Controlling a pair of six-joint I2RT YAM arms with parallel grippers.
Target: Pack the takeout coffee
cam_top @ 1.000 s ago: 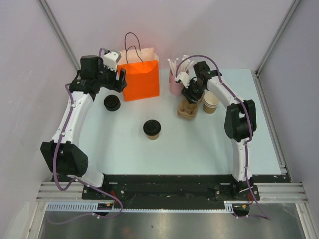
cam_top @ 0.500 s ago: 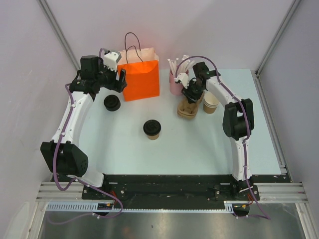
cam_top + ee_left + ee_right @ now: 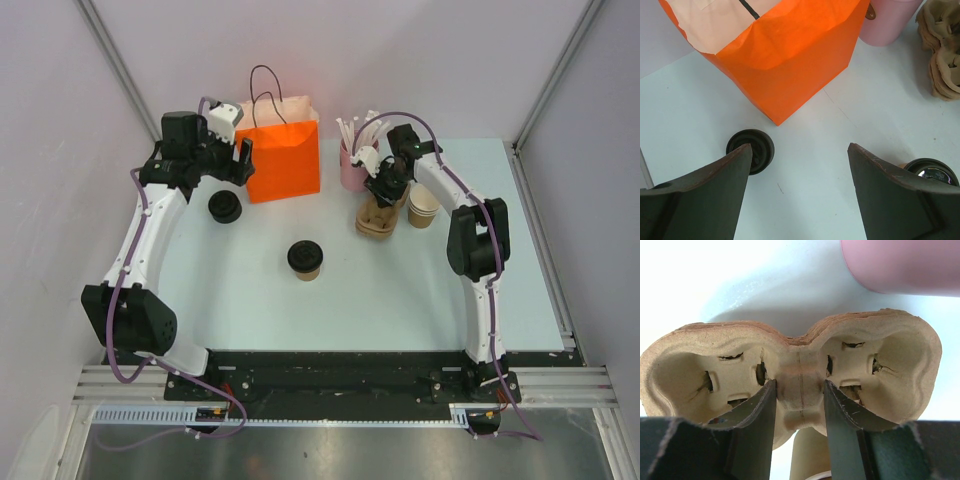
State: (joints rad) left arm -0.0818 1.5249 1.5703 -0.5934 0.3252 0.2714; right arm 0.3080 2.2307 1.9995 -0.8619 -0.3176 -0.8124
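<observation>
The right claw (image 3: 800, 386) is part closed on the middle ridge of the cup carrier (image 3: 880, 352), one finger each side, at upper right of the overhead view. The left claw (image 3: 800, 150) stands wide open and empty at upper left, beside the orange bag (image 3: 285, 160). The takeout coffee (image 3: 304, 258) stands upright on the table (image 3: 400, 290) near frame centre, apart from both claws.

Orange bag (image 3: 790, 65); takeout coffee (image 3: 935, 170) lower right
</observation>
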